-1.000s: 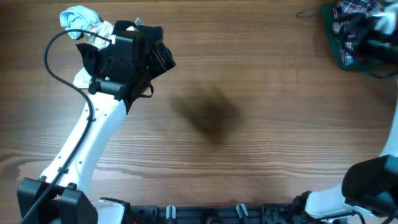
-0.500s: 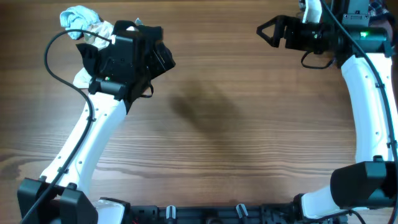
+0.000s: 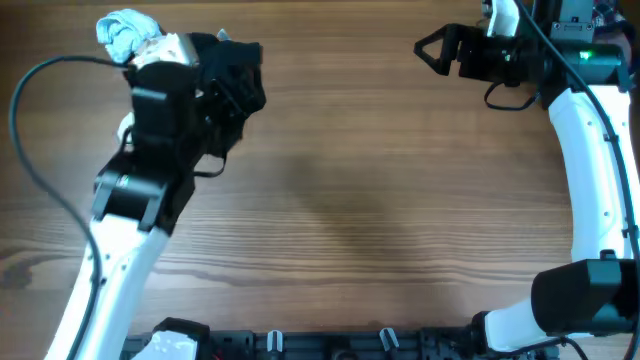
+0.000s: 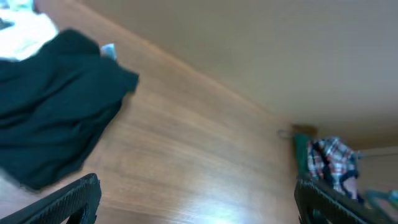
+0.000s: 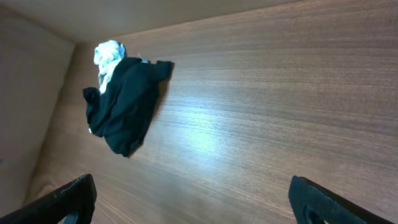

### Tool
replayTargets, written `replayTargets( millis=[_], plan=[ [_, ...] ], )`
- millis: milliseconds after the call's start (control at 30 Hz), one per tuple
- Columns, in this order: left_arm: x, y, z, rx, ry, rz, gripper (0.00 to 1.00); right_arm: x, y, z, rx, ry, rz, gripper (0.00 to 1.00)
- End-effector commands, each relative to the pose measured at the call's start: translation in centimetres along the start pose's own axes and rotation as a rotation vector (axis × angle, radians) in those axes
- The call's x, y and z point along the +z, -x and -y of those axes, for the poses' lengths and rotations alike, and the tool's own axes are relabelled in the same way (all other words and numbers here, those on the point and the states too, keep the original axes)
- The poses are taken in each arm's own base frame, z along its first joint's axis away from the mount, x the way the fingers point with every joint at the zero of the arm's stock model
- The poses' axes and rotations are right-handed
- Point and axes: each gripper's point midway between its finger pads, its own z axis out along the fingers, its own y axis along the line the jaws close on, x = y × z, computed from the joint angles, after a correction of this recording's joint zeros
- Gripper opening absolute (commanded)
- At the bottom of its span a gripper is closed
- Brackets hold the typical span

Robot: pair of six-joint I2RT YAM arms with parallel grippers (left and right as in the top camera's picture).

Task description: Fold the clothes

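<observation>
The plaid garment [image 4: 329, 158], red, white and navy with dark green-navy trim, lies bunched at the far right table edge in the left wrist view. In the overhead view my right arm hides almost all of it. My right gripper [image 3: 425, 47] is open and empty, pointing left over bare wood, also seen in the right wrist view [image 5: 193, 199]. My left gripper [image 3: 240, 85] is open and empty above the table's far left, with its fingers wide apart in the left wrist view [image 4: 199, 205].
A crumpled black garment [image 5: 124, 102] lies at the far left, partly under my left arm [image 3: 150, 170]; it also shows in the left wrist view [image 4: 56, 118]. A white and pale blue cloth [image 3: 125, 30] sits bunched beside it at the top left corner.
My right arm swung in from the right and now stands over the plaid garment, unmoved for the last half second. My left arm has risen and shifted slightly left.
</observation>
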Motion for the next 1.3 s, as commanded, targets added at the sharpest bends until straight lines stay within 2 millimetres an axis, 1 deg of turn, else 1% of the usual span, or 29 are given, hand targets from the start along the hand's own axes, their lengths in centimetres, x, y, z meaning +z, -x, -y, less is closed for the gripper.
replayTargets(
  millis=[0, 33, 67, 100, 133, 167, 233, 267, 333, 367, 400, 433, 500, 633, 667, 800, 867, 900, 1267],
  plan=[
    [-6.9, 2.7, -1.0, -0.013, 0.02, 0.176, 1.0, -0.4, 0.3, -0.4, -0.008, -0.003, 0.014, 1.0],
    [-8.2, 3.0, -1.9, -0.023, 0.036, 0.22, 1.0, -0.4, 0.3, -0.4, -0.008, -0.003, 0.014, 1.0],
    [-9.5, 2.8, -4.2, -0.043, 0.059, 0.304, 1.0, -0.4, 0.3, -0.4, -0.008, -0.003, 0.014, 1.0],
    [-10.1, 2.8, -5.8, -0.061, 0.041, 0.411, 1.0, -0.4, 0.3, -0.4, -0.008, -0.003, 0.014, 1.0],
    [-10.2, 2.6, -6.3, -0.067, 0.026, 0.449, 1.0, -0.4, 0.3, -0.4, -0.008, -0.003, 0.014, 1.0],
    [-10.5, 2.1, -7.3, -0.077, -0.01, 0.519, 1.0, -0.4, 0.3, -0.4, -0.008, -0.003, 0.014, 1.0],
    [-10.5, 0.2, -9.3, -0.086, -0.07, 0.616, 1.0, -0.4, 0.3, -0.4, -0.008, -0.003, 0.014, 1.0],
    [-10.1, -0.9, -10.2, -0.085, -0.095, 0.634, 1.0, -0.4, 0.3, -0.4, -0.008, -0.003, 0.014, 1.0],
    [-9.5, -2.6, -11.2, -0.054, -0.126, 0.639, 1.0, -0.4, 0.3, -0.4, -0.008, -0.003, 0.014, 1.0],
    [-9.4, -3.2, -11.2, -0.004, -0.139, 0.639, 1.0, -0.4, 0.3, -0.4, -0.008, -0.003, 0.014, 1.0],
    [-9.4, -4.3, -10.3, 0.158, -0.181, 0.633, 1.0, -0.4, 0.3, -0.4, -0.008, -0.003, 0.014, 1.0],
    [-9.4, -5.1, -9.9, 0.267, -0.198, 0.629, 1.0, -0.4, 0.3, -0.4, -0.009, -0.003, 0.014, 1.0],
    [-9.5, -5.8, -10.0, 0.34, -0.191, 0.64, 1.0, -0.4, 0.3, -0.4, -0.008, -0.003, 0.014, 1.0],
    [-7.9, -7.8, -12.1, 0.351, -0.148, 0.591, 1.0, -0.4, 0.3, -0.4, -0.008, -0.003, 0.014, 1.0],
    [-7.3, -8.6, -12.7, 0.354, -0.15, 0.576, 1.0, -0.4, 0.3, -0.4, -0.008, -0.003, 0.014, 1.0],
    [-6.4, -10.0, -14.2, 0.352, -0.129, 0.548, 1.0, -0.4, 0.3, -0.4, -0.008, -0.003, 0.014, 1.0],
    [-5.6, -10.9, -15.0, 0.347, -0.113, 0.515, 1.0, -0.4, 0.3, -0.4, -0.008, -0.003, 0.014, 1.0],
    [-4.9, -11.8, -15.8, 0.339, -0.086, 0.47, 1.0, -0.4, 0.3, -0.4, -0.008, -0.003, 0.014, 1.0],
    [-5.0, -11.7, -15.9, 0.337, -0.08, 0.475, 1.0, -0.4, 0.3, -0.4, -0.008, -0.003, 0.014, 1.0]
  ],
)
